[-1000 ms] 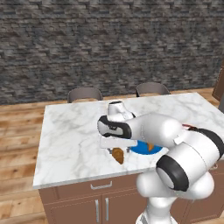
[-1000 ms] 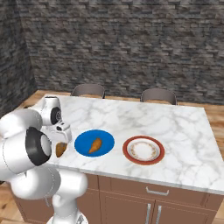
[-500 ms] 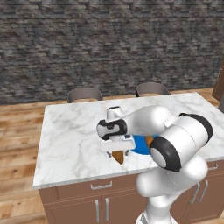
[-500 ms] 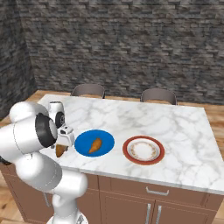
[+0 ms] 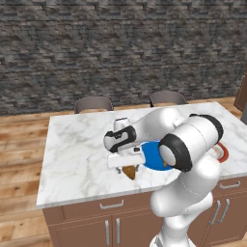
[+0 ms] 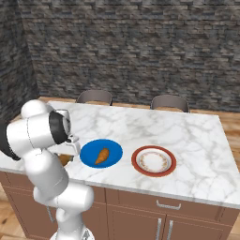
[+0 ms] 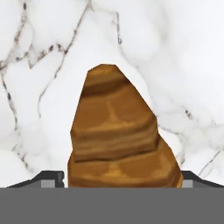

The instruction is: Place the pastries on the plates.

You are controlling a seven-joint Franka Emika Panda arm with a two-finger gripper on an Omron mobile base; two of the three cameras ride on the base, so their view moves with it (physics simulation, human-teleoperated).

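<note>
**A:** Where are the two pastries?

**B:** One croissant (image 6: 101,156) lies on the blue plate (image 6: 113,147), roughly in its middle. The other croissant (image 5: 129,171) is on the marble surface (image 5: 77,154), near the front edge and just to the left of the blue plate as the left base camera sees it. From the hand camera, that second croissant (image 7: 120,135) looms large between the two finger tips (image 7: 48,178), one tapered end pointing away over the white veined marble.

**A:** And the pincer?

**B:** The pincer (image 5: 126,166) is right down over that second croissant, with one finger tip on either side of it. Whether the tips press on the pastry or stand just apart from it, I cannot tell; the jaws are wide, and the croissant rests on the surface.

**A:** The other plate?

**B:** The white plate with the red-brown rim (image 6: 153,161) sits just to the right of the blue one in the right base view, apart from it. Two chairs (image 6: 94,97) stand behind the surface, before a dark stone wall (image 6: 140,51).
</note>
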